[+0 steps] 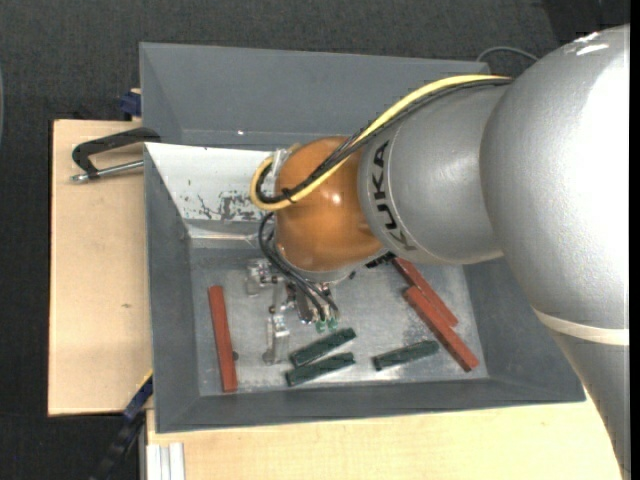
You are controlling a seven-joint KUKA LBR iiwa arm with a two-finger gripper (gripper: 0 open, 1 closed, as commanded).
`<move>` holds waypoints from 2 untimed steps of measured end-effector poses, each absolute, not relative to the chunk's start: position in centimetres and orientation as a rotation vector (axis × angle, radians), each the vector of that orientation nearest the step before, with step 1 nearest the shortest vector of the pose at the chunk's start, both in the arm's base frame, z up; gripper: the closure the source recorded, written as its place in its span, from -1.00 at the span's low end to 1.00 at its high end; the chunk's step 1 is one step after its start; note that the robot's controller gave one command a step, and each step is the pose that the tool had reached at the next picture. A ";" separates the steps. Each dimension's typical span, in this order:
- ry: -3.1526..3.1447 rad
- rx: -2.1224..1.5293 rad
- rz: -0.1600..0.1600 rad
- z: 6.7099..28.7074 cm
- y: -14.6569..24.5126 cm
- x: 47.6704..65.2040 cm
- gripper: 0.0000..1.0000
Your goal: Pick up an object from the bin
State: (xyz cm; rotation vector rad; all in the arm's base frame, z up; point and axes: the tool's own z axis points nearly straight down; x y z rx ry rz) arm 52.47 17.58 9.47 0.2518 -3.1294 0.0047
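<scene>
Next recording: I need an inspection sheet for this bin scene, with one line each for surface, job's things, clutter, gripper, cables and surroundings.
Surface: grey metal bin, speckled floor, largely bare.
Job's things: three dark green bars near the front edge; one red stick at the left; more red sticks lying together at the right.
Clutter: nothing seen.
Gripper: the gripper is low over the bin's middle, just left of the nearest green bar; whether it holds anything cannot be told.
Cables: yellow cable runs along the arm to the orange wrist cover.
Surroundings: dark floor beyond the bin.
</scene>
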 end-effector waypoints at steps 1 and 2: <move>-3.116 0.410 -0.004 10.3 17.4 51.7 -1.00; -3.137 0.171 -0.002 11.3 13.5 49.9 -1.00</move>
